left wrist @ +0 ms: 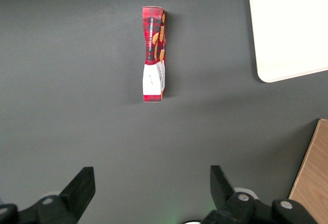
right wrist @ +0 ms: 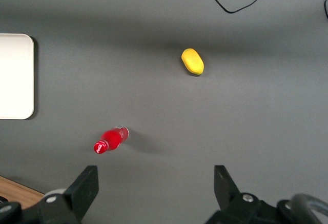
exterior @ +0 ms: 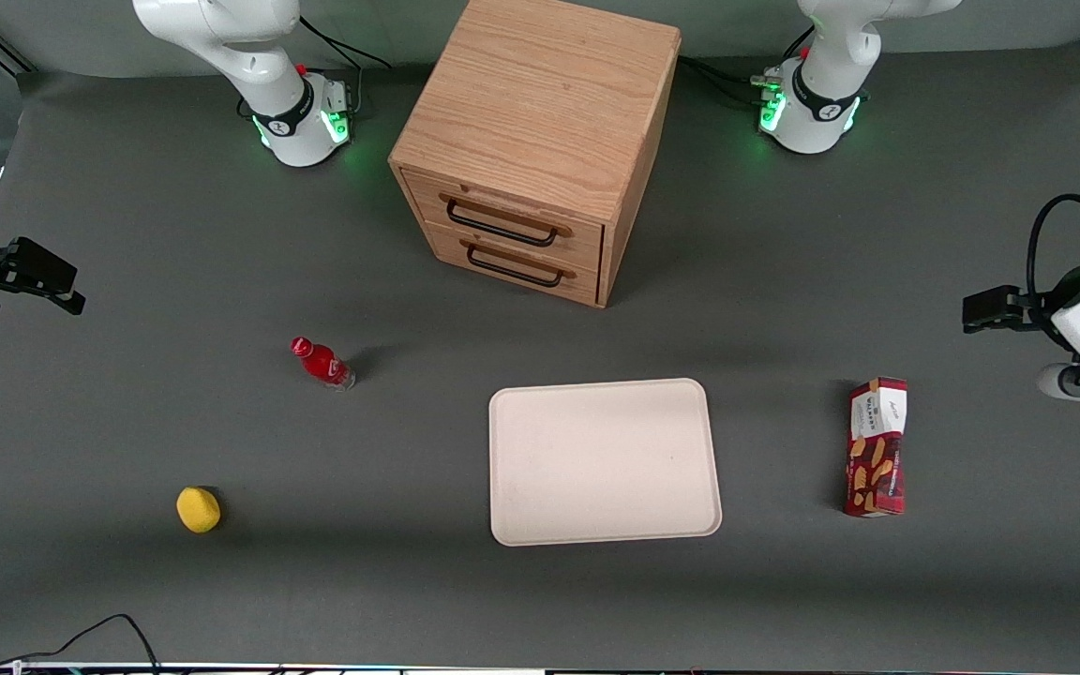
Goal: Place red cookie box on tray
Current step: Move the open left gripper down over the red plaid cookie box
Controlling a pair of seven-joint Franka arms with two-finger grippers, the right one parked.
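Dark-red box [exterior: 877,447] with white label and tan biscuit pictures, cream tray [exterior: 604,461], grey table [exterior: 784,581], black gripper [left wrist: 151,188] spread wide above it, red bottle [exterior: 322,363], yellow fruit [exterior: 198,509].

The working arm is cut off by the front view's edge, but its pincer [left wrist: 151,185] shows both there and in the left wrist view, fingers spread wide, their bases cropped. The tray [left wrist: 287,29] runs off that frame (one rounded corner visible), as does the wooden cabinet [left wrist: 313,178]. Print on the red cookie box [exterior: 877,446] is too small to read.
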